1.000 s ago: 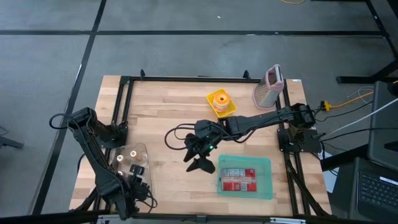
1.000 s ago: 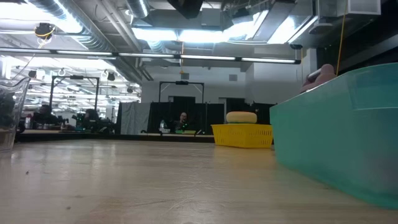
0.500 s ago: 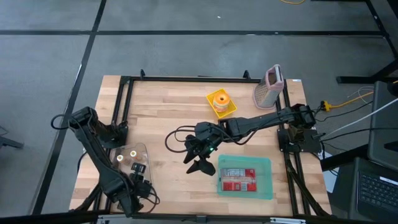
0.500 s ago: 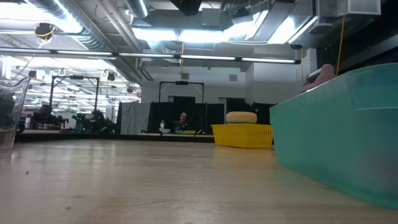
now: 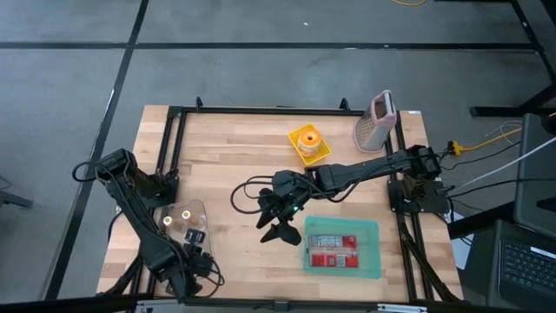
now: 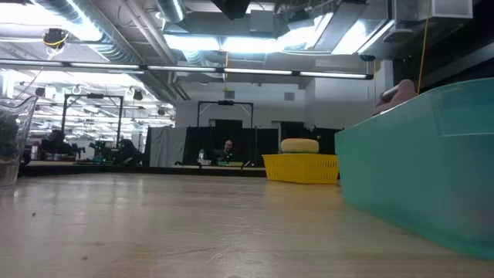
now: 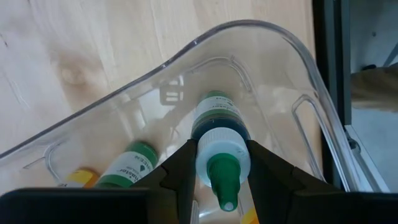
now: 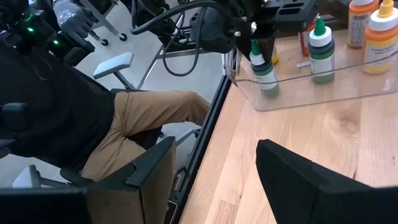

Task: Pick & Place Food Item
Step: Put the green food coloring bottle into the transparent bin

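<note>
Still clamped, left gripper (image 7: 217, 163) (nothing moved), bottle (image 7: 219, 140)

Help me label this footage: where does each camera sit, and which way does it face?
High view: overhead, straight down on the table; both arms show.
Low view: tabletop height, level toward the room; no arm shows, but the teal bin, yellow basket and clear bin's edge do.
Left wrist view: on the left arm, looking into the clear bin; left gripper grips a green-capped bottle.
Right wrist view: on the right arm, facing the left arm; right gripper open.
Shared: both wrist views show the clear bin.
</note>
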`<control>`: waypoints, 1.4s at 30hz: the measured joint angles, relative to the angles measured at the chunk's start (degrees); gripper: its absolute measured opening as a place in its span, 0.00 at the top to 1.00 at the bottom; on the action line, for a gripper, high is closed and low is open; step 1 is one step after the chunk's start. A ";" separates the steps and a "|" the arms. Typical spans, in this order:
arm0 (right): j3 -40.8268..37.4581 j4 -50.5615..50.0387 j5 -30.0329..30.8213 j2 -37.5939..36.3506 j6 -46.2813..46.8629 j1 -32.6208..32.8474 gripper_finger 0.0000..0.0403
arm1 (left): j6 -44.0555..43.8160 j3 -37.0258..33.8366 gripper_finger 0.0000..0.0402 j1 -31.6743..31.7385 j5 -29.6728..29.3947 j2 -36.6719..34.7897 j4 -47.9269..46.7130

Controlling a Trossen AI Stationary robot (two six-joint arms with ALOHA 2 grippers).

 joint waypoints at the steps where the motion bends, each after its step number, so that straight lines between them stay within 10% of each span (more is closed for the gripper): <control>1: 0.00 0.01 0.00 0.00 0.00 0.00 0.45 | 0.00 0.00 0.71 0.00 0.00 0.00 0.02; 42: 0.00 0.01 -0.02 0.00 -0.02 1.18 0.45 | 0.57 1.02 0.58 0.00 1.11 -0.15 1.43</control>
